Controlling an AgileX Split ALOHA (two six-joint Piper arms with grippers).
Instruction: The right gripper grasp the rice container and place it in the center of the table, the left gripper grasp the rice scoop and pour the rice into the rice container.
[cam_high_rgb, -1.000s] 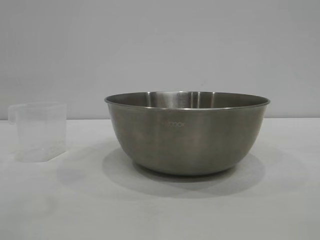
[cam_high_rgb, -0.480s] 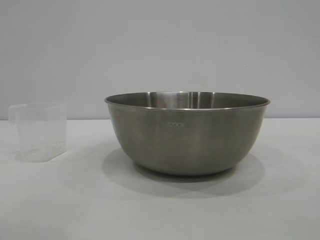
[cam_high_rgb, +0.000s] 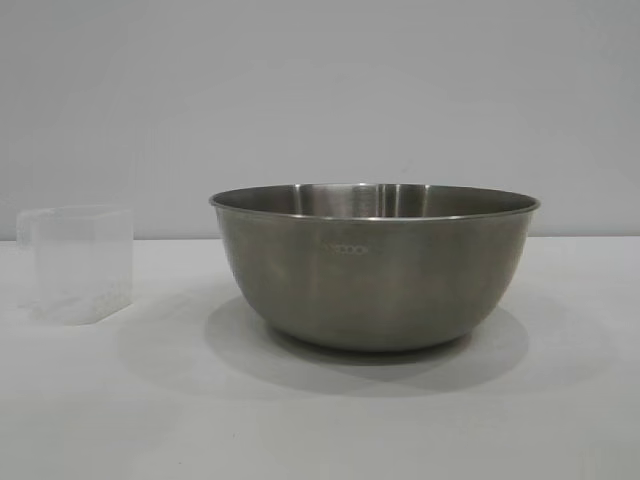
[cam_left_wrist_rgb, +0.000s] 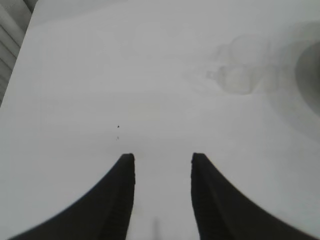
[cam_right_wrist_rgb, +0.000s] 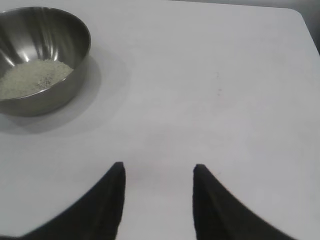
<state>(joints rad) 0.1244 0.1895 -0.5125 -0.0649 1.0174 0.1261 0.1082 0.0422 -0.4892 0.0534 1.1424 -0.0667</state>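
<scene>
The rice container (cam_high_rgb: 372, 270), a wide steel bowl, stands on the white table (cam_high_rgb: 320, 420) in the middle of the exterior view. In the right wrist view it (cam_right_wrist_rgb: 50, 102) holds a flat heap of rice (cam_right_wrist_rgb: 32, 77). The rice scoop (cam_high_rgb: 80, 265), a clear plastic cup, stands upright to the bowl's left and looks nearly empty. Neither arm shows in the exterior view. My left gripper (cam_left_wrist_rgb: 162, 157) hangs open over bare table, well short of the faintly seen scoop (cam_left_wrist_rgb: 240, 77). My right gripper (cam_right_wrist_rgb: 159, 167) is open too, apart from the bowl, with nothing between its fingers.
A plain grey wall stands behind the table. In the left wrist view the table's edge (cam_left_wrist_rgb: 20, 45) runs along one side, and the bowl's dark rim (cam_left_wrist_rgb: 309, 75) shows beyond the scoop. Bare tabletop lies under both grippers.
</scene>
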